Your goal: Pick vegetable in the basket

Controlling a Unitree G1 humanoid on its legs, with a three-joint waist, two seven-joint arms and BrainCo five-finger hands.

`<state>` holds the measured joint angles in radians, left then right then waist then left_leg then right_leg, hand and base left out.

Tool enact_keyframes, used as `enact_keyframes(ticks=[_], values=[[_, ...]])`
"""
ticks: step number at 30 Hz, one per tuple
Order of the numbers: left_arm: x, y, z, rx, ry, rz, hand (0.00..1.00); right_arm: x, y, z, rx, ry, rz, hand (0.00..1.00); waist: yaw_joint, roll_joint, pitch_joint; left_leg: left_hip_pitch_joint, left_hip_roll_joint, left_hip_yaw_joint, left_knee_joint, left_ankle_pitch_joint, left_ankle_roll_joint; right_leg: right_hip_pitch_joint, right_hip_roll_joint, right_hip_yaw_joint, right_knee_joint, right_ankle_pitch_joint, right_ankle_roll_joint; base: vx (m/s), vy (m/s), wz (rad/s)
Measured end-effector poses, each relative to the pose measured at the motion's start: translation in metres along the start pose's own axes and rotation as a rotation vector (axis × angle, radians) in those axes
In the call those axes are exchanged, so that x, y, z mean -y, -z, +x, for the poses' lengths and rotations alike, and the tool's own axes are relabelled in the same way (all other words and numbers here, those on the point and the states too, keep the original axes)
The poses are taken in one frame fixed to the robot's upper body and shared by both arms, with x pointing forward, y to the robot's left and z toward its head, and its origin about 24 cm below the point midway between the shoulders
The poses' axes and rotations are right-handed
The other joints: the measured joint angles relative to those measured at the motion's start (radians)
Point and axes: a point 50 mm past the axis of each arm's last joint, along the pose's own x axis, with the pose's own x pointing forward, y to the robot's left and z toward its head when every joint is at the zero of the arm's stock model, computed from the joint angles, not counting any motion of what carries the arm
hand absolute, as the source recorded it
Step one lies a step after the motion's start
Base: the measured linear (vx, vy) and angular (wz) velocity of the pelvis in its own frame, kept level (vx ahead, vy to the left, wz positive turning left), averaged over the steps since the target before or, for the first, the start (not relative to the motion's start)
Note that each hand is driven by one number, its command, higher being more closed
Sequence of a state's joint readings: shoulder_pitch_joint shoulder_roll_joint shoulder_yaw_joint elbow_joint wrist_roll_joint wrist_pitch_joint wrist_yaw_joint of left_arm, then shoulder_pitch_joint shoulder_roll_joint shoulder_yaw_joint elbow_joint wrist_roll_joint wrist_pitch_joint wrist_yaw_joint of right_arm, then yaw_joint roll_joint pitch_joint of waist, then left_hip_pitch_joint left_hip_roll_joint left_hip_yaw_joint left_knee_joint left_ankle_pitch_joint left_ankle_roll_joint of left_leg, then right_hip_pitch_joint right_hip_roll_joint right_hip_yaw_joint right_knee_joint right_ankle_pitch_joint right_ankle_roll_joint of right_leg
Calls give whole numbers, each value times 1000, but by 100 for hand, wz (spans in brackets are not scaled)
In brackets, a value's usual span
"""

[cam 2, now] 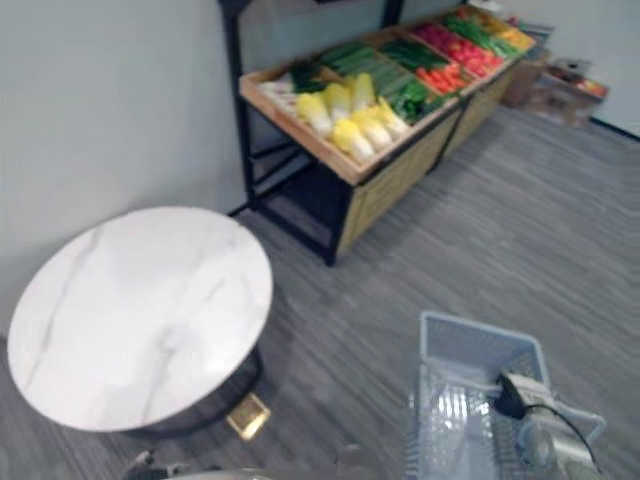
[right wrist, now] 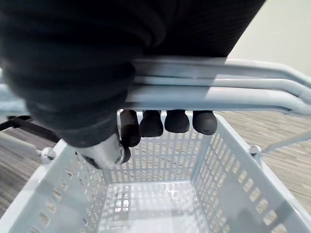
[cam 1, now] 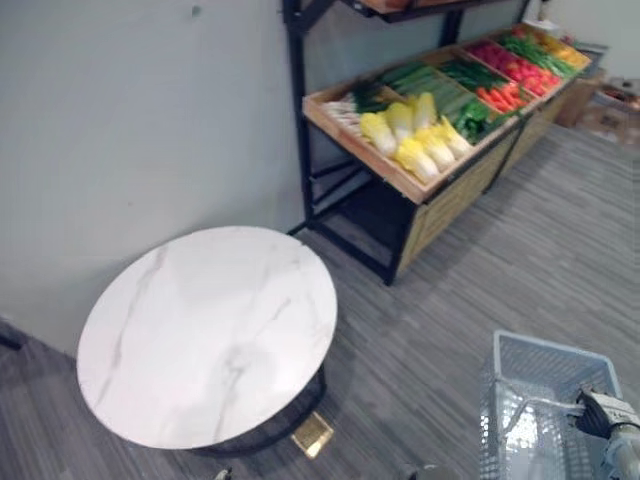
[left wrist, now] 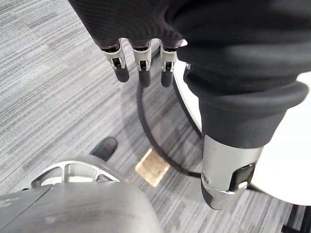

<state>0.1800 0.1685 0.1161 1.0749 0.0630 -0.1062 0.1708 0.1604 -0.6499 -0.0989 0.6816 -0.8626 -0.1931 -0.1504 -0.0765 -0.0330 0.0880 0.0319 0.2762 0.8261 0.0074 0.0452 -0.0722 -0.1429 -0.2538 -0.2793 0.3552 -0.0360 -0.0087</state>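
A pale blue-grey plastic basket [cam 1: 540, 400] hangs low at my right side above the floor, and its perforated inside [right wrist: 150, 204] holds nothing. My right hand [right wrist: 165, 121] is shut on the basket's handles [right wrist: 218, 82], fingers curled under the bars. The vegetables lie in a slanted wooden stand [cam 1: 400, 180] against the wall ahead: yellow-white cabbages [cam 1: 415, 135] at the near end, then green vegetables [cam 1: 450, 85], red ones [cam 1: 510, 75] and orange ones beyond. My left hand [left wrist: 141, 63] hangs open over the carpet, holding nothing.
A round white marble table [cam 1: 210, 330] on a dark base stands at the left by the wall. A brass floor socket [cam 1: 312, 435] sits beside it. Cardboard boxes [cam 1: 610, 110] lie past the stand's far end. Grey carpet stretches between me and the stand.
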Motion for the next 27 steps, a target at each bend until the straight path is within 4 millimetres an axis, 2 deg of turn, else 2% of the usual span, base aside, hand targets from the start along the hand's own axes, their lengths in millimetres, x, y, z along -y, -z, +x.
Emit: enact_keyframes(ticks=[1,2,3,4,5,6,10,11,12,14,15,16,17,18,19,20,21,22,23,24,25,26,27], values=[[0,0,0,-1,0,0,0,-1,0,-1,-2,-2,1,100,-1,-10,-8,-12,-3,18,0,10,-23,-12,13,8,-49,-25,58,-75,-271,-81],[6,1,-1,-4,16,-5,0,-1,0,0,-5,0,1,100,3,-7,-10,-26,-10,24,4,20,-34,8,35,12,-150,-50,119,-76,-275,-79],[13,2,-2,-14,30,-12,0,1,0,1,-11,4,1,100,3,7,-2,-35,8,24,6,27,-35,12,53,8,-188,-37,131,-36,-204,-70],[19,5,-4,-28,47,-19,0,-1,2,0,-21,-2,-1,100,1,42,-1,-34,24,9,4,47,-34,24,86,12,-227,-21,125,-9,-191,-47],[23,8,-5,-39,57,-19,0,-7,4,-5,-29,-24,-1,100,-3,64,-3,-13,44,10,8,62,-39,41,114,20,-229,-20,117,3,-152,-38],[25,8,-6,-38,63,-15,0,-11,5,-7,-29,-33,-1,100,-3,71,-2,-4,56,9,18,64,-41,48,123,21,-228,-18,110,19,-172,-27],[24,5,-5,-25,65,1,0,-20,-4,-18,11,-36,12,100,-9,74,1,6,141,10,147,67,-42,62,152,50,-216,-54,71,8,-89,-29],[22,6,-5,-26,60,4,0,-20,-7,-20,24,-33,15,100,-10,59,11,1,165,2,211,68,-40,68,151,60,-205,-59,63,27,-72,-39],[21,8,-5,-31,56,3,0,-19,-8,-22,38,-27,11,100,-11,59,15,-8,186,-73,293,74,-33,81,151,83,-193,-62,59,24,-66,-56],[22,9,-7,-26,53,-13,0,-17,-10,-21,46,-14,12,100,-2,59,17,-21,181,-223,378,102,-30,85,159,149,-176,-63,61,31,-41,-100],[23,10,-9,-21,47,-38,0,-10,-19,-13,79,6,5,100,12,58,18,-52,124,-405,457,68,-55,84,155,245,-184,-59,66,54,23,-141],[24,11,-9,-19,48,-42,0,-8,-23,-11,92,11,2,100,19,57,18,-55,78,-465,471,14,-73,78,148,288,-188,-53,66,64,94,-183],[26,13,-10,-16,52,-51,0,-8,-29,-8,111,11,-1,100,29,59,19,-60,0,-550,490,-75,-68,76,147,351,-206,-43,61,48,141,-150],[28,13,-11,-15,55,-54,0,-8,-32,-7,119,12,-3,100,31,63,21,-67,-59,-584,490,-126,-51,79,152,389,-218,-42,60,26,150,-137],[28,13,-11,-14,56,-56,0,-8,-32,-7,122,10,-5,100,34,65,23,-68,-80,-594,479,-139,-43,75,157,406,-218,-42,60,-8,171,-119],[29,14,-12,-8,59,-62,0,-10,-34,-7,130,4,-6,100,44,69,25,-60,-108,-608,428,-164,-19,71,175,444,-219,-42,60,-23,211,-97],[28,14,-12,-9,58,-63,0,-12,-36,-7,135,-1,-5,100,52,67,24,-39,-114,-624,403,-183,-20,67,183,464,-219,-42,60,-16,217,-116],[28,14,-12,-11,57,-67,0,-10,-39,-7,154,6,-7,100,55,67,25,1,-148,-683,328,-203,-27,55,187,485,-241,-37,69,32,232,-87],[27,13,-11,-9,56,-70,0,-7,-40,-6,162,20,-4,100,53,76,23,6,-159,-709,280,-208,-20,38,178,485,-258,-23,90,38,181,-70],[28,10,-11,-1,58,-72,0,-6,-41,-5,164,22,-2,100,53,71,32,2,-165,-707,275,-212,-14,20,173,485,-245,-16,91,-7,213,-31],[23,5,-8,15,47,-67,0,-8,-41,-6,170,13,-1,100,48,42,50,-7,-193,-703,276,-215,-10,3,153,503,-248,10,98,-66,164,-3],[18,6,-7,7,34,-60,0,-10,-39,-8,172,4,-5,100,45,39,53,-9,-200,-702,268,-225,-7,6,143,506,-269,43,116,-75,153,2],[18,7,-7,4,34,-60,0,-10,-40,-8,171,6,-3,100,46,42,51,-6,-200,-700,256,-234,-9,6,144,505,-283,49,115,-44,126,-5]])
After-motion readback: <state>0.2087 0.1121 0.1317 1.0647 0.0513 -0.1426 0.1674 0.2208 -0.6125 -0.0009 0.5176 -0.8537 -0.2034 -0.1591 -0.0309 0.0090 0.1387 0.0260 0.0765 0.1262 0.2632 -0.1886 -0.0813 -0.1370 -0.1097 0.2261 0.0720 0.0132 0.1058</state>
